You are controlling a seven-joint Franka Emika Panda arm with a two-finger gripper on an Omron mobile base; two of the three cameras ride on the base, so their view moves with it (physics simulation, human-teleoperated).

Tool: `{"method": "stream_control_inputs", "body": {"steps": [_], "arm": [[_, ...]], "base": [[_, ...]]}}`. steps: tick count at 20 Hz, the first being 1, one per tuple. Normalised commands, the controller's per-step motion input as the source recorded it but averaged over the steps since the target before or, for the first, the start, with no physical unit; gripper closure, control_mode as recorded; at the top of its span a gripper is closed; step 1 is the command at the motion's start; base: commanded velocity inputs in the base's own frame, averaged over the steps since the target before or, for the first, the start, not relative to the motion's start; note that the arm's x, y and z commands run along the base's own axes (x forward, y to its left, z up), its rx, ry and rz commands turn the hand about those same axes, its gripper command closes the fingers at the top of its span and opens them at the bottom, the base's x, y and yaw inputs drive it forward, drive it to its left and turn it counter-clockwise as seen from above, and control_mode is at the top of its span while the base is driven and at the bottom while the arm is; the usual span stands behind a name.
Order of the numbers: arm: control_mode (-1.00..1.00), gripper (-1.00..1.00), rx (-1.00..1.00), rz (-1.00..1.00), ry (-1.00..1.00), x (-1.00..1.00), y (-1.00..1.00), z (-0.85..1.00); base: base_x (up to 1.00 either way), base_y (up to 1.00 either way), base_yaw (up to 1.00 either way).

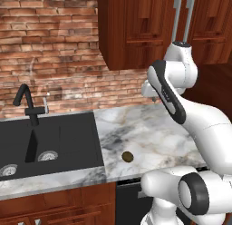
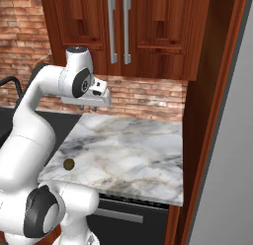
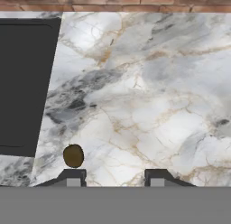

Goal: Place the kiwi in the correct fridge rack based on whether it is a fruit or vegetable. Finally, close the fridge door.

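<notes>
- Marble counter point(image 1: 149, 133), white with grey and tan veining, carries the kiwi point(image 1: 128, 156) near its front edge, close to the black sink point(image 1: 45, 142).
- Gripper point(image 2: 93, 106) is partly masked in the left base view by the arm's own forearm; its fingertips are small and hard to make out in the right base view.
- Grey panel point(image 2: 227, 155) at the right edge of the right base view is cut off by the frame.
- Kiwi is a small dull-brown egg shape, lying free on the stone.
- Hand view: kiwi point(image 3: 73, 156) sits just above the left fingertip point(image 3: 72, 177), outside the gap.
- Gripper hangs high above the counter, well apart from the fruit.
- Fingers stand open, holding nothing.
</notes>
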Motion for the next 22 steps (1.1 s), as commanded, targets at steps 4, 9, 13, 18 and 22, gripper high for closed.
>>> {"method": "stream_control_inputs", "body": {"steps": [4,9,13,18,22], "arm": [[-1.0,-1.0,-0.02,0.0,-0.06,-0.3,0.19,-0.36],[-1.0,-1.0,-0.02,0.0,-0.01,-0.35,0.37,-0.51],[-1.0,-1.0,0.0,0.0,0.0,-0.42,0.44,-0.47],[-1.0,-1.0,0.0,0.0,0.0,-0.27,0.46,-0.45],[-1.0,-1.0,0.0,0.0,0.01,-0.14,0.46,-0.36]], "base": [[0.0,0.0,0.0],[0.0,0.0,0.0],[0.0,0.0,0.0],[0.0,0.0,0.0],[0.0,0.0,0.0]]}}
